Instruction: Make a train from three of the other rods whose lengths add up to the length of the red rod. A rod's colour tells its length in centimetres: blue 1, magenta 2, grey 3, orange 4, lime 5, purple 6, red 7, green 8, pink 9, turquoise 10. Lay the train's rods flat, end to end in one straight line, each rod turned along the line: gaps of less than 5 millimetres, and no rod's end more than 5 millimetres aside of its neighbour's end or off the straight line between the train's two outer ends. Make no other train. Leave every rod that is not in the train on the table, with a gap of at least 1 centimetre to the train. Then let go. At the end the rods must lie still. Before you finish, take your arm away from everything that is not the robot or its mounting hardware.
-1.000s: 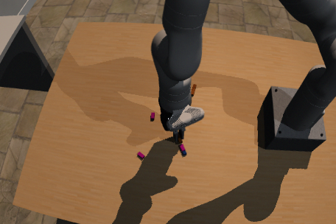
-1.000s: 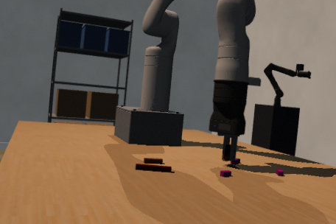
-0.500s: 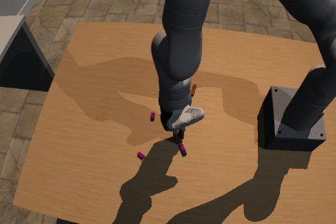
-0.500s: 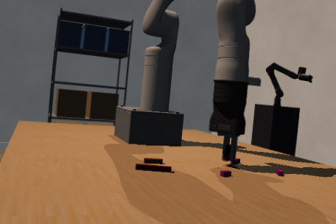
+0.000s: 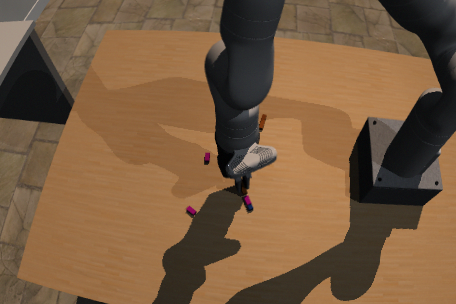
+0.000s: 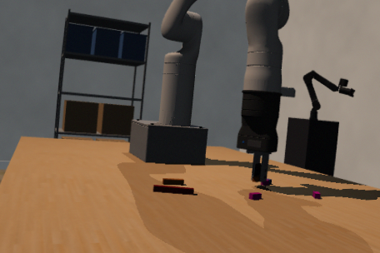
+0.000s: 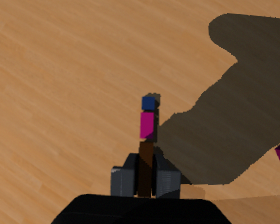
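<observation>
My gripper (image 5: 244, 183) is shut on an orange rod (image 7: 145, 165) and holds it low at the table top, near the table's middle. In the wrist view the orange rod points along a line with a magenta rod (image 7: 148, 124) and a blue rod (image 7: 149, 103) that lie end to end just beyond its tip. That pair also shows in the top view (image 5: 248, 203). The red rod (image 6: 173, 189) lies flat with a second orange rod (image 6: 173, 181) beside it; in the top view my arm hides the red rod.
Two loose magenta rods lie apart from the line, one at the left (image 5: 207, 158) and one nearer the front (image 5: 191, 210). The second orange rod (image 5: 262, 122) lies just right of my arm in the top view. The robot's base block (image 5: 395, 162) stands at the right.
</observation>
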{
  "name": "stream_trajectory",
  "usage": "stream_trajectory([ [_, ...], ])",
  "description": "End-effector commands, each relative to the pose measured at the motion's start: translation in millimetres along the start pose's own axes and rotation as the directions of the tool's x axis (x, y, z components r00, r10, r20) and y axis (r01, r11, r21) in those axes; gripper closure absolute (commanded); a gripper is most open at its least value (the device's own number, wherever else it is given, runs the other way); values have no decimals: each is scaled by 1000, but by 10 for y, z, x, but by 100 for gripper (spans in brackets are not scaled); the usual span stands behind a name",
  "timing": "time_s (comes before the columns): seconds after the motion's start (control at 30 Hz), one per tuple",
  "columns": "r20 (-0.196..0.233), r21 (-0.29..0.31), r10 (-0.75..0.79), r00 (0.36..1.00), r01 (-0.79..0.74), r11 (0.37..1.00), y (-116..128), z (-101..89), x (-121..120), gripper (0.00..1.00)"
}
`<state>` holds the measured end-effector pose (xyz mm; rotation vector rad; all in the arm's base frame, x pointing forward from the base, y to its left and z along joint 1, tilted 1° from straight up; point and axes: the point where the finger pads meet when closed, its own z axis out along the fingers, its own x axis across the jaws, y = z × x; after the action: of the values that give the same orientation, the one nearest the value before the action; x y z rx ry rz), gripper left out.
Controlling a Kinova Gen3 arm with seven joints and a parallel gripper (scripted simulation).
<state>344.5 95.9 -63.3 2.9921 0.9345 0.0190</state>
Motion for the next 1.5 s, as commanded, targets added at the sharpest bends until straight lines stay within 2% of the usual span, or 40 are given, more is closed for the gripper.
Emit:
stream_trajectory([
  [0.0, -1, -1, 0, 1000, 0, 1000, 2, -5, 5, 76],
  [0.7, -1, -1, 0, 1000, 0, 1000, 2, -1, 5, 76],
  [1.47, -1, -1, 0, 1000, 0, 1000, 2, 115, 6, 76],
])
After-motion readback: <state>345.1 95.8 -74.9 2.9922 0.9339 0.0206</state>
